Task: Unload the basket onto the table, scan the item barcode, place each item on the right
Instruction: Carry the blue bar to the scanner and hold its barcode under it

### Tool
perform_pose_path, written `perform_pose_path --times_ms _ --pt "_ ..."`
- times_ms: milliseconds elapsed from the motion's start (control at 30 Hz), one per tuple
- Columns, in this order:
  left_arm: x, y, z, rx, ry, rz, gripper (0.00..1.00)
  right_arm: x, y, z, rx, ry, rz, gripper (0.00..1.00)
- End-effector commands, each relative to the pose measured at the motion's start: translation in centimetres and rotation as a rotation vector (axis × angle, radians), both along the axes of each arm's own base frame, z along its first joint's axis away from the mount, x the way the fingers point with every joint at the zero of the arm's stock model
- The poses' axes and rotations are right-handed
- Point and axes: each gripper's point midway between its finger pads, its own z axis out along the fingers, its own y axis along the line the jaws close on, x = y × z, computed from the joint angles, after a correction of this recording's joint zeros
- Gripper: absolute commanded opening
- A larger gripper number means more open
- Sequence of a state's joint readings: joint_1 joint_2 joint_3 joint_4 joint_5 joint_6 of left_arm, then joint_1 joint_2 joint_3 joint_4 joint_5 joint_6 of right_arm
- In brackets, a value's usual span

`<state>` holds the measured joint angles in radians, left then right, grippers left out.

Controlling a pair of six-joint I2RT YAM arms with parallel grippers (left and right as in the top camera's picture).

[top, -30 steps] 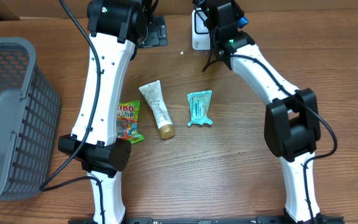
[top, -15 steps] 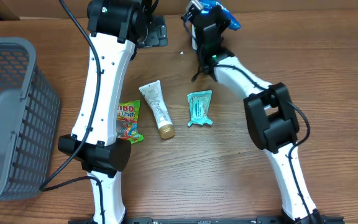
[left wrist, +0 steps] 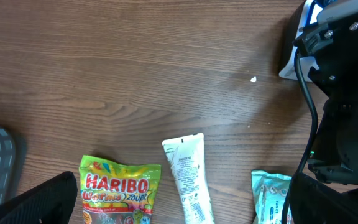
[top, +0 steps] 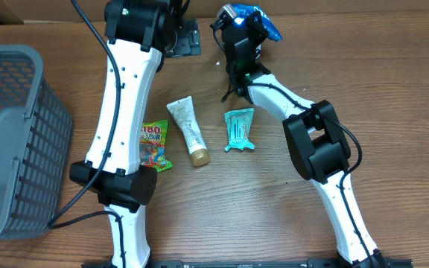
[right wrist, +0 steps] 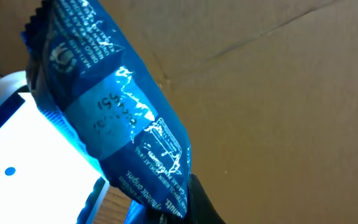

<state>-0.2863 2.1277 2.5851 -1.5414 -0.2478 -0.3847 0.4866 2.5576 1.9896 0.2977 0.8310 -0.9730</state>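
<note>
Blue packet (right wrist: 114, 118) now farther left, over scanner (right wrist: 17, 155)

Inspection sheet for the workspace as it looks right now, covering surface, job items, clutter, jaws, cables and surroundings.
Surface: wooden table, one white crumb.
Job's things: blue packet held in front of the white scanner; Haribo bag, tube and teal packet lie side by side, apart.
Clutter: none.
Grippers: left gripper jaws wide open, empty; right gripper jaws shut on the blue packet.
Cables: black cable along the left arm; another on the right arm.
Surroundings: grey basket on the left; cardboard behind.
</note>
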Motion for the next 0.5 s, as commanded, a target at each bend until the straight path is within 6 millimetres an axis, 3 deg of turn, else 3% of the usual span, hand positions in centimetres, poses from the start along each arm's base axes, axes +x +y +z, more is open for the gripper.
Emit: perform_pose_path --times_ms 0,167,467 --pt "0.0 0.1 0.3 0.015 -0.011 -0.005 1.0 0.2 -1.0 1.7 0.104 -0.068 -0.055 0.04" --pt "0.0 0.1 0.3 0.015 -0.011 -0.005 1.0 0.3 -2.9 0.9 0.158 -0.063 -0.107 0.04" --pt "0.0 0.1 0.3 0.015 -0.011 -0.005 1.0 0.4 -2.6 0.9 0.162 -0.062 -0.093 0.04"
